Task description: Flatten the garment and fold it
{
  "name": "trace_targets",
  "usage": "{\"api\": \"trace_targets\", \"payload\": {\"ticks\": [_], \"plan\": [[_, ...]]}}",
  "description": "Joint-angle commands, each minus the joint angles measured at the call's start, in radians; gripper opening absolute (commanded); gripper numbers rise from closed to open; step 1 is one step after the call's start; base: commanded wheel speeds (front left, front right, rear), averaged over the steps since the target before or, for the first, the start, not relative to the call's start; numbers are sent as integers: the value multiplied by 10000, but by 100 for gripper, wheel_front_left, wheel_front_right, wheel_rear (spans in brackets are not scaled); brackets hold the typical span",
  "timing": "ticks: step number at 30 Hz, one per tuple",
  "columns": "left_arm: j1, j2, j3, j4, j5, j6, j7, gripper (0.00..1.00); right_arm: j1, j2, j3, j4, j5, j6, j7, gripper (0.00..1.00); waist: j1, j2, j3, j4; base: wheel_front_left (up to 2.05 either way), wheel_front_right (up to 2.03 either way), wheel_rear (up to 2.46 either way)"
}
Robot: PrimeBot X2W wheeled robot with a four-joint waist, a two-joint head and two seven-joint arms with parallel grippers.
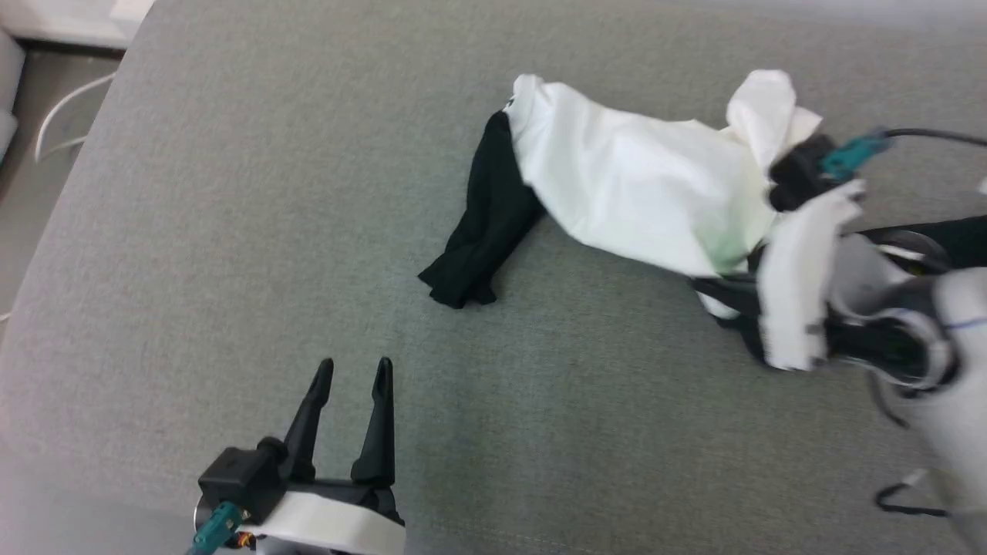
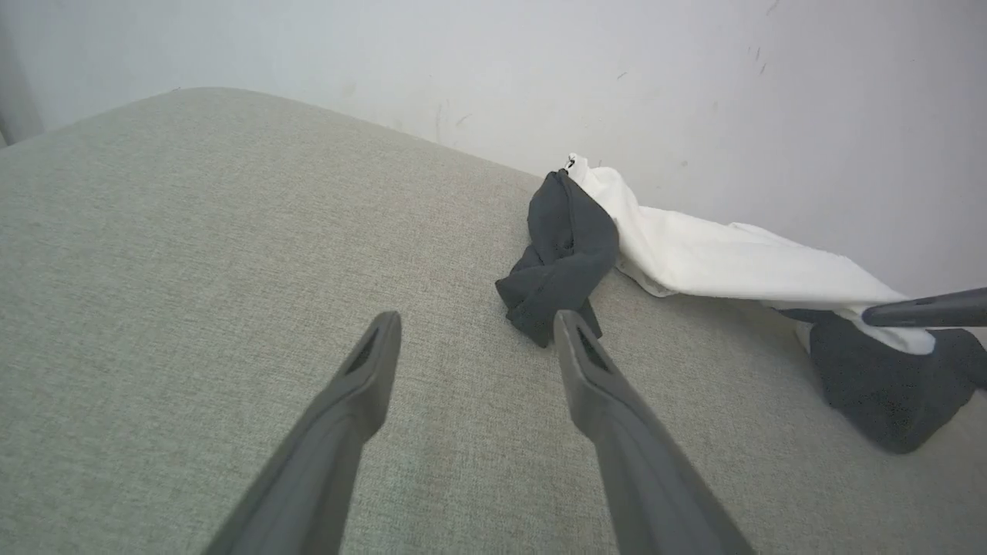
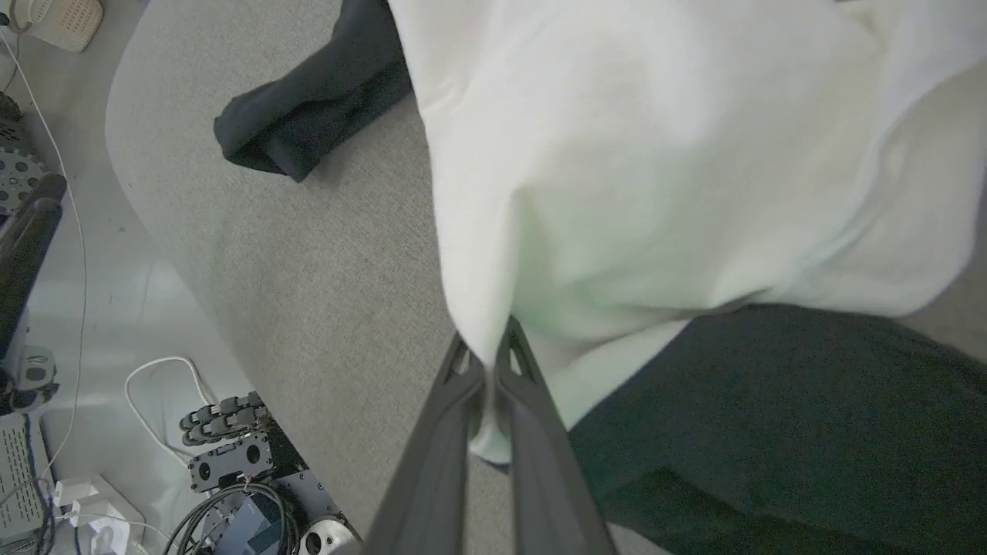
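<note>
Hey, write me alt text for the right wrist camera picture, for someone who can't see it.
The right gripper is shut on a fold of the white garment, which spreads across the upper right. One black sleeve lies on the grey padded surface at upper left; equipment on the floor shows at lower left.

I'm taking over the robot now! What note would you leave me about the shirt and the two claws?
Left gripper: open, empty, apart from the garment.
Right gripper: shut on the garment, pinching its white cloth.
The garment lies crumpled on the grey surface, with one black sleeve bunched on the side nearer the left gripper.
Done: one grip taken.
Left: flatten it out, then fold it.
</note>
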Motion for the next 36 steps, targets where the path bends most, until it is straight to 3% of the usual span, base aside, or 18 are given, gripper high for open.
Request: {"api": "trace_targets", "payload": {"ticks": [1, 3, 4, 9, 12, 14, 15, 16, 18, 23, 31, 36], "plan": [[181, -25, 6, 56, -103, -75, -47, 100, 488, -383, -495, -440, 326, 6, 1030, 0, -1, 0, -449, -428, 0, 0, 0], [296, -25, -32, 68, -151, -56, -47, 100, 1109, -652, -1198, -1007, 490, 6, 2178, 0, -1, 0, -565, -532, 0, 0, 0], [296, -25, -32, 68, -151, -56, -47, 100, 1109, -652, -1198, -1007, 490, 6, 2178, 0, -1, 0, -565, -532, 0, 0, 0], [494, -25, -117, 72, -219, -67, -47, 100, 2768, -424, -3881, -2383, 81, 6, 4144, 0, -1, 0, -598, -655, 0, 0, 0], [524, -26, -130, 107, -202, -114, -47, 100, 3279, 158, -5335, -3233, -646, 6, 4417, 0, -1, 0, -516, -691, 0, 0, 0], [483, -26, -130, 142, -178, -157, -47, 100, 3453, 220, -5674, -3621, -1468, 6, 4039, 0, -1, 0, -436, -715, 0, 0, 0], [438, -26, -136, 166, -167, -175, -47, 100, 3551, 151, -5627, -3710, -1843, 6, 3728, 9, -1, 0, -400, -721, 0, 0, 0], [385, -26, -149, 184, -163, -197, -47, 100, 3621, 160, -5651, -3661, -2205, 6, 3301, 42, -1, 0, -364, -727, 0, 0, 0], [279, -26, -200, 225, -174, -237, -47, 100, 3745, 302, -5520, -3392, -2598, 6, 2651, 100, -1, 0, -334, -721, 0, 0, 0], [294, -26, -203, 342, -153, -292, -47, 100, 3778, 560, -4996, -3147, -2403, 6, 2351, 100, -1, 0, -425, -811, 0, 0, 0], [427, -26, -304, 462, -278, -296, -47, 100, 2936, 859, -5408, -4402, -1413, 6, 3001, 100, -1, 0, -620, -906, 0, 0, 0], [291, -26, -379, 417, -313, -293, -47, 100, 1939, 462, -5166, -4718, -2090, 6, 1747, 100, -1, 0, -387, -735, 0, 0, 0]]}}
